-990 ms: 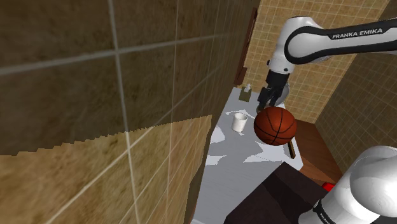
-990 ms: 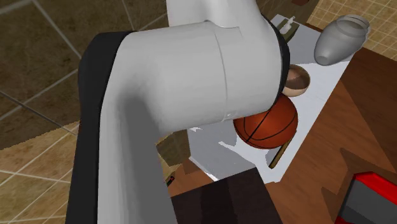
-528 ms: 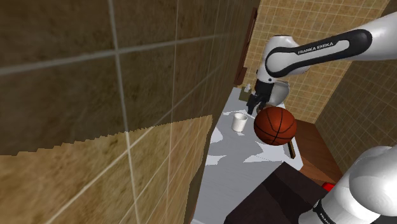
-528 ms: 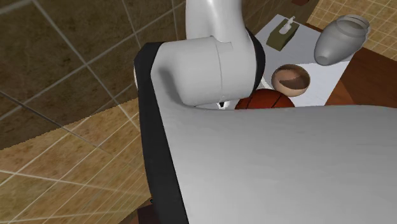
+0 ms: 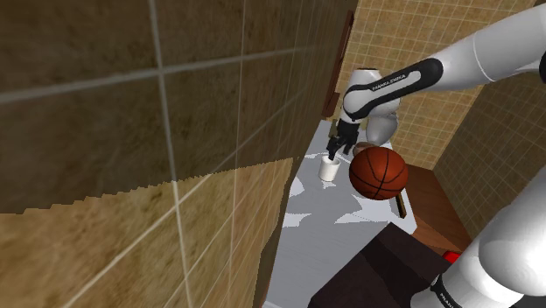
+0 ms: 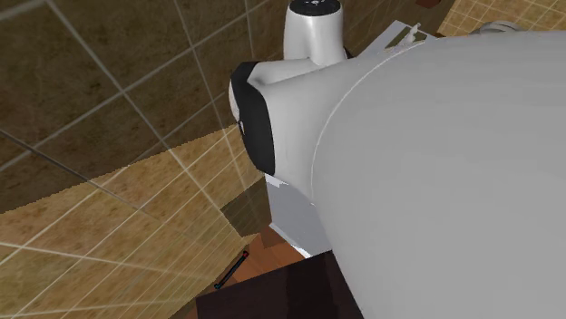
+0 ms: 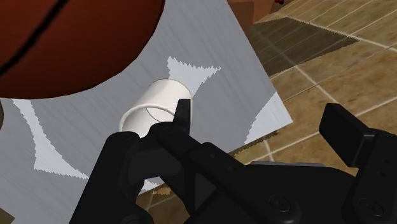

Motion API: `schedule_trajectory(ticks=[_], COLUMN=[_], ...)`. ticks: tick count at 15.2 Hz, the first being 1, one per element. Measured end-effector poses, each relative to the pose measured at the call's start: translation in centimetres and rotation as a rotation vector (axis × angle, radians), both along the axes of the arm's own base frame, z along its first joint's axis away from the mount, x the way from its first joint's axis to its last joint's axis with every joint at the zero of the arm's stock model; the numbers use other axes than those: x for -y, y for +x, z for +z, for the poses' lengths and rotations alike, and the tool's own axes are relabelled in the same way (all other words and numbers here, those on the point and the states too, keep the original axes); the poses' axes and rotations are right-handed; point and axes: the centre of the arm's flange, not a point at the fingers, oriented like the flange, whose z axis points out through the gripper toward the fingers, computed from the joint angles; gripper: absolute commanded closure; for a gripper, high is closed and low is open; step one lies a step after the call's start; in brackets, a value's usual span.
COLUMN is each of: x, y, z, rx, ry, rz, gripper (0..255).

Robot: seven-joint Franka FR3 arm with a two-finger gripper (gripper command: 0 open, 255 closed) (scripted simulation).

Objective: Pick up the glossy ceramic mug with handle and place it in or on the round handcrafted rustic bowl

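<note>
A small white mug (image 5: 329,170) stands upright on the grey tabletop (image 5: 325,229), close to the tiled wall. My black gripper (image 5: 337,152) hangs just above the mug's rim, on its far side. In the wrist view the mug (image 7: 158,102) lies just beyond the gripper (image 7: 257,113), close to one fingertip (image 7: 183,109). The fingers stand wide apart and touch nothing. An orange-brown basketball (image 5: 378,172) sits right beside the mug, and it also bulks large in the wrist view (image 7: 70,38).
A tall tiled wall (image 5: 157,131) runs along the shoulder view's left, tight against the table. A dark stick (image 5: 402,206) lies by the ball near the table's edge. The dark stand (image 5: 367,273) is at lower right. My white arm (image 6: 435,172) fills most of the second exterior view.
The arm has swung toward the shoulder view's left and dropped, carrying the gripper from above the basketball to just over the mug. The fingers stayed open. The arm now blocks the second exterior view.
</note>
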Motion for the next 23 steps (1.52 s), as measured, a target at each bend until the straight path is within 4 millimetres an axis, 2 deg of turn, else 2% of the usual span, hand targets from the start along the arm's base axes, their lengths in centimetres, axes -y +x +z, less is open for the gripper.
schedule_trajectory(ticks=[10,17,23], x=[5.6,5.9,6.0], y=[7.4,7.8,7.8], z=[-8.4,-12.1,-12.4], rx=[0.023,0.025,0.025], ry=[-0.021,-0.022,-0.022], rz=[-0.036,-0.038,-0.038], gripper=[0,0,0])
